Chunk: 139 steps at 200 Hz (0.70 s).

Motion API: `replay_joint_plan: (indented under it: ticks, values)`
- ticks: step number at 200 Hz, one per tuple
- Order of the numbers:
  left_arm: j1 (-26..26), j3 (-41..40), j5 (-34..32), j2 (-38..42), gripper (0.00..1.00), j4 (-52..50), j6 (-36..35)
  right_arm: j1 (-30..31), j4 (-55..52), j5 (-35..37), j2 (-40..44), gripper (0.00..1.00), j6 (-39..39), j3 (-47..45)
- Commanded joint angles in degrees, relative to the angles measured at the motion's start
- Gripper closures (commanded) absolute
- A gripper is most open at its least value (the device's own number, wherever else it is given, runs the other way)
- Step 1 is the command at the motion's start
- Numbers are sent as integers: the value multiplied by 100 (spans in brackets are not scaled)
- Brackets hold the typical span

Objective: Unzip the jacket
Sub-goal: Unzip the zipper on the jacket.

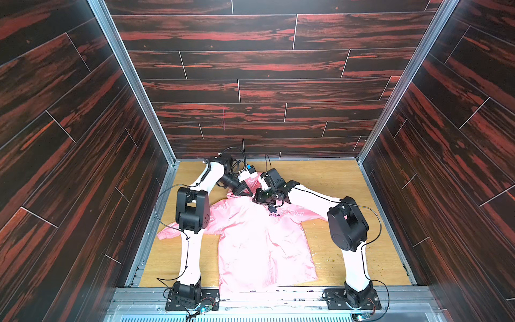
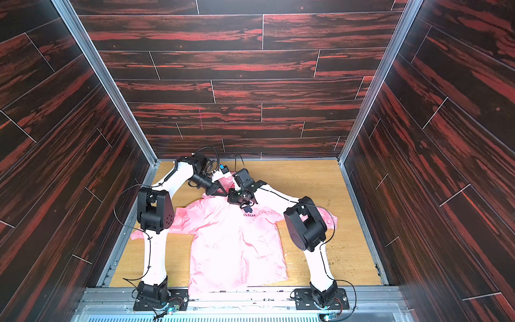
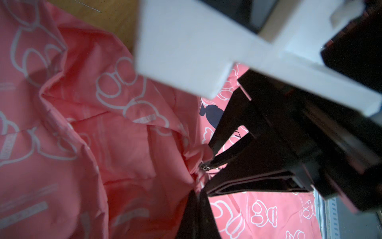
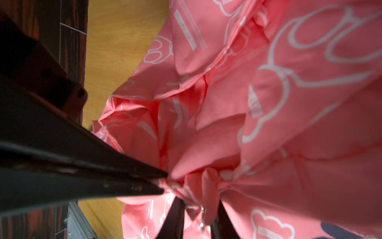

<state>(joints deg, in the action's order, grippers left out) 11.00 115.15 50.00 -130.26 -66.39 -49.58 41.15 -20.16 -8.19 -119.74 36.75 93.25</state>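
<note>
- The pink hooded jacket [image 1: 259,245] lies flat and front-up on the wooden table [image 1: 334,178], with the hood toward the far wall and the hem at the near edge. The zip looks closed down the front.
- Both arms meet at the neck, just above the "LILBEAR" logo [image 1: 274,215].
- The left gripper [image 4: 163,182] has its jaws fully together, pinching bunched collar fabric beside the top of the zip.
- The right gripper [image 3: 209,165] has narrowed its jaws to straddle the small metal zip pull [image 3: 203,167]. A gap shows on each side of the pull, so it does not look clamped.
- Step in hand, as I judge it: securing the pull while the left gripper anchors the collar.
- Next, the right jaws need to close squarely on the pull alone, not on the fabric fold. The pull then has to be drawn straight toward the hem while the left grip holds the collar taut.
</note>
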Motion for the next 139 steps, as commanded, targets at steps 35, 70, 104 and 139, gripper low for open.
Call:
replay_joint_plan:
  ticks: [35, 70, 104, 139]
  values:
    - [-13, -79, 142, 343, 100, -221, -140, 26, -222, 373, -91, 85, -332, -80]
    - [-13, -81, 6, 343, 100, -116, -28, 25, -293, 509, 95, 94, -519, -339]
    - [-12, -187, -16, 410, 100, 86, -10, 33, -581, 602, 51, 100, -788, -317]
    - [-63, -188, 132, 422, 100, 321, 323, 77, -953, 1218, -7, 100, -1142, -325]
